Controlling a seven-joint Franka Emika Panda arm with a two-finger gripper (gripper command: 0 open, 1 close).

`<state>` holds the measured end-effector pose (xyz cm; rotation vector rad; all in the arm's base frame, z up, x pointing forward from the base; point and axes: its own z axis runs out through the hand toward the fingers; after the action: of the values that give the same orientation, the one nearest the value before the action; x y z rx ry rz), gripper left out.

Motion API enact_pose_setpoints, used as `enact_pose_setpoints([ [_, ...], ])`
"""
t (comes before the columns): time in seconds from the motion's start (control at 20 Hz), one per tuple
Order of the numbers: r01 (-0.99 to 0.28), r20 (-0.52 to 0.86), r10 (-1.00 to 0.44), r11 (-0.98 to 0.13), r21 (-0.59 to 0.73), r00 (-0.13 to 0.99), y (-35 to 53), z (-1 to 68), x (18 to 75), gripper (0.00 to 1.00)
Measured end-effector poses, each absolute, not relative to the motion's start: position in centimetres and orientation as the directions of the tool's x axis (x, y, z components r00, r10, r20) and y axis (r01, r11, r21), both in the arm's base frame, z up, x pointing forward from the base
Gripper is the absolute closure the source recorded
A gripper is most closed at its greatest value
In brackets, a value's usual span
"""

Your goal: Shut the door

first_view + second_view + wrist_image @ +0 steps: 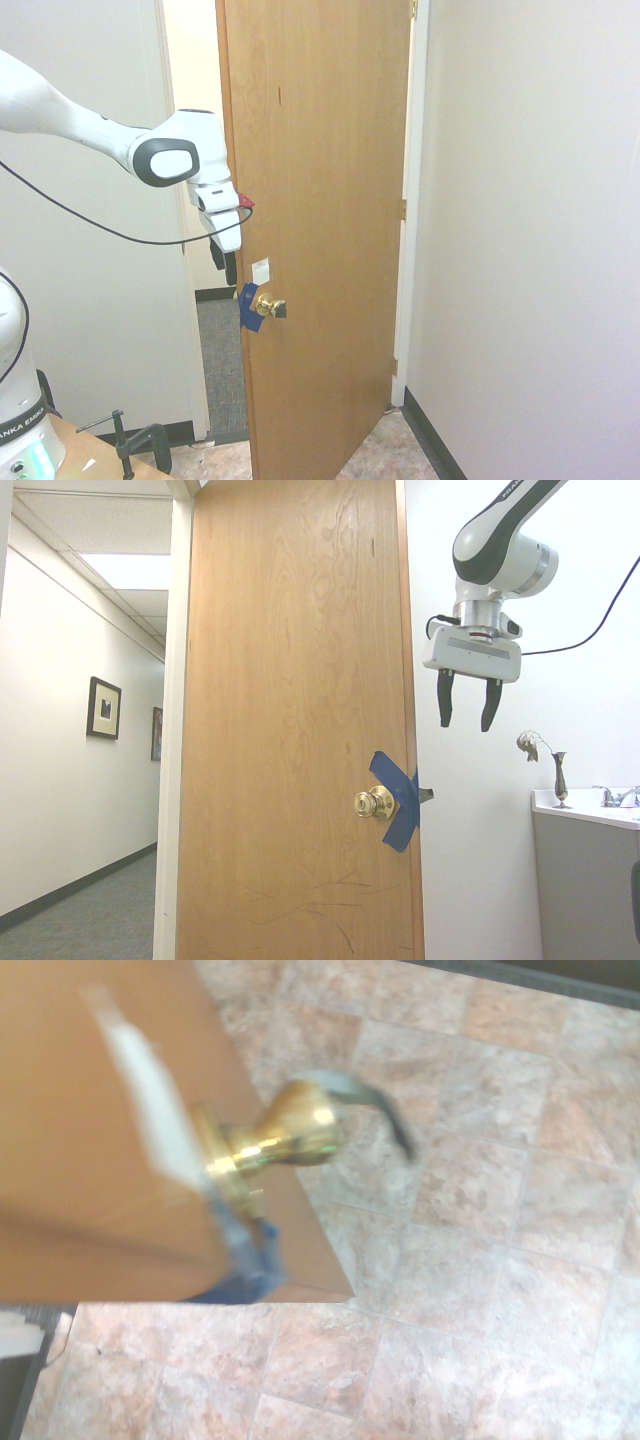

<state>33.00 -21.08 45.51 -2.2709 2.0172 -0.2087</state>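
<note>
Door [320, 220]: stands ajar, its free edge beside the gripper [467, 708].
Gap: open doorway between door edge and frame [175, 200], carpeted hallway beyond.
Knob [270, 306]: juts out below the gripper, with blue tape [398, 798] wrapped round the edge.
Gripper: fingers apart, hanging in open air above the knob.
Wall [530, 220]: close behind the door on the hinge side.
Floor [480, 1260]: bare tile.

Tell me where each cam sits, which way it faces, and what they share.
First exterior view: inside the room, facing the half-open door; arm enters from the left, gripper above the knob.
Second exterior view: opposite side, facing the door's other face and a hallway; open gripper hangs from upper right.
Wrist view: looks down on the knob and floor tiles; no robot parts.
Shared: door, knob, blue tape.
</note>
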Motion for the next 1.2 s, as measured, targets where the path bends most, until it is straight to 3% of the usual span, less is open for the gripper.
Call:
enact_pose_setpoints([
  [0.4, -0.986, 0.041, -0.998, 0.046, -0.158, -0.053, -28.3, 44.4, 32.0, 0.00],
  [0.6, -0.977, 0.116, -0.992, 0.020, -0.212, -0.045, -29.7, 44.3, 34.2, 0.00],
  [0.9, -0.948, 0.187, -0.974, -0.174, -0.266, 0.126, -21.2, 43.4, 43.8, 0.00],
  [1.2, -0.799, 0.295, -0.849, -0.519, -0.305, 0.439, 3.2, 46.5, 58.0, 0.00],
])
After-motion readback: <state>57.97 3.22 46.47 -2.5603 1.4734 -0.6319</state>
